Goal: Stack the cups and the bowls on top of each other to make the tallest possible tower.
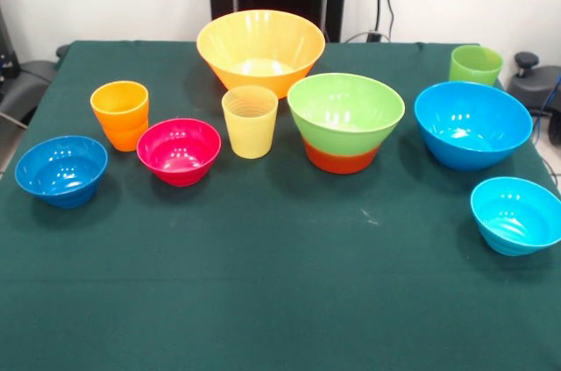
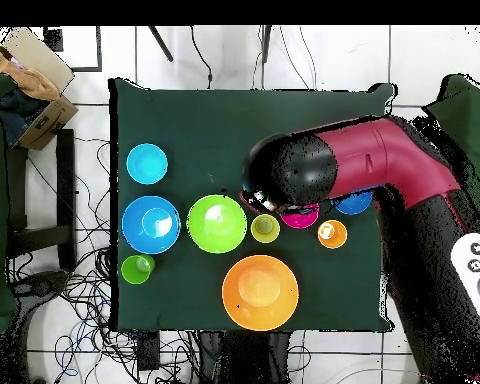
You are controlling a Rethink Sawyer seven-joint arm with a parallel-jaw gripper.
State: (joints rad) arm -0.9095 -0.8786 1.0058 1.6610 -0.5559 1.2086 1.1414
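Observation:
The light green bowl [image 1: 345, 112] sits nested in the orange-red bowl [image 1: 342, 159] at the table's middle; it also shows in the overhead view [image 2: 216, 223]. The pale yellow cup [image 1: 250, 120] [image 2: 265, 228] stands on the cloth just left of that pile, apart from it. The orange cup [image 1: 120, 113], magenta bowl [image 1: 179, 150] and small dark blue bowl [image 1: 61, 169] stand to the left. The big yellow-orange bowl [image 1: 260, 48] is at the back. The big blue bowl [image 1: 472, 123], green cup [image 1: 475, 65] and small cyan bowl [image 1: 515, 213] are on the right. The gripper's fingertips show at the top edge of the front view.
In the overhead view the red and black arm [image 2: 364, 165] hangs high over the table and partly covers the magenta bowl [image 2: 302, 216] and small dark blue bowl [image 2: 354, 204]. The green cloth table [image 1: 280, 301] has open room along its front.

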